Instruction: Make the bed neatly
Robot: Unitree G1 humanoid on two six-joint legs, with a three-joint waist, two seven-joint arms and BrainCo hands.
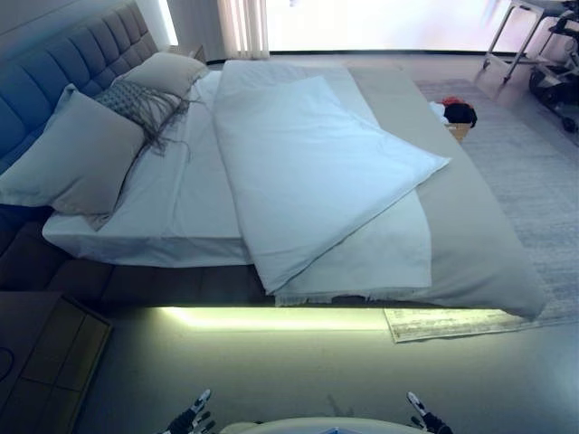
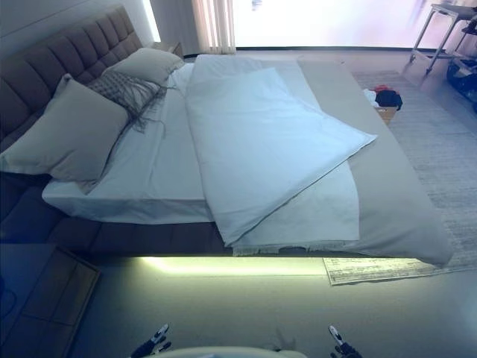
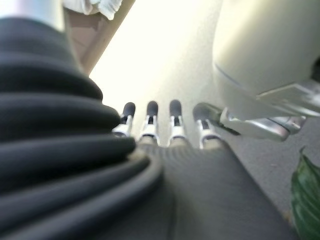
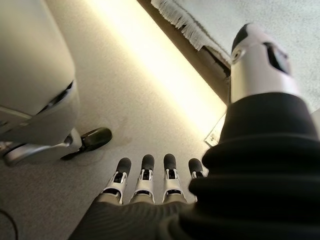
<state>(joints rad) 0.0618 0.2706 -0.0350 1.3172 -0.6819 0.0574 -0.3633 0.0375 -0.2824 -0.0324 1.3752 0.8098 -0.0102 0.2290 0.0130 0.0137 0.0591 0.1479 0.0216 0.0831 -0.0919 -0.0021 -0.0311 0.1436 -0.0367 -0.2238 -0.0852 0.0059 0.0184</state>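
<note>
The bed (image 1: 136, 231) stands ahead with a white sheet and a padded headboard (image 1: 54, 68) at the left. A white duvet (image 1: 308, 172) lies crooked across the middle, one corner (image 1: 439, 163) folded out over a grey-beige blanket (image 1: 479, 235) that covers the right side. Two beige pillows (image 1: 77, 154) (image 1: 167, 72) and a grey fringed cushion (image 1: 136, 104) lie by the headboard. My left hand (image 1: 190, 420) and right hand (image 1: 423, 418) hang low at the bottom edge, away from the bed, both open and empty; the wrist views show straight fingers (image 3: 150, 120) (image 4: 145, 175) over the floor.
A wooden nightstand (image 1: 45, 357) stands at the lower left. A light strip glows under the bed frame (image 1: 271, 316). A rug (image 1: 534, 172) lies right of the bed, with a box of clothes (image 1: 457, 116) on it and a metal stand (image 1: 525, 36) at the far right.
</note>
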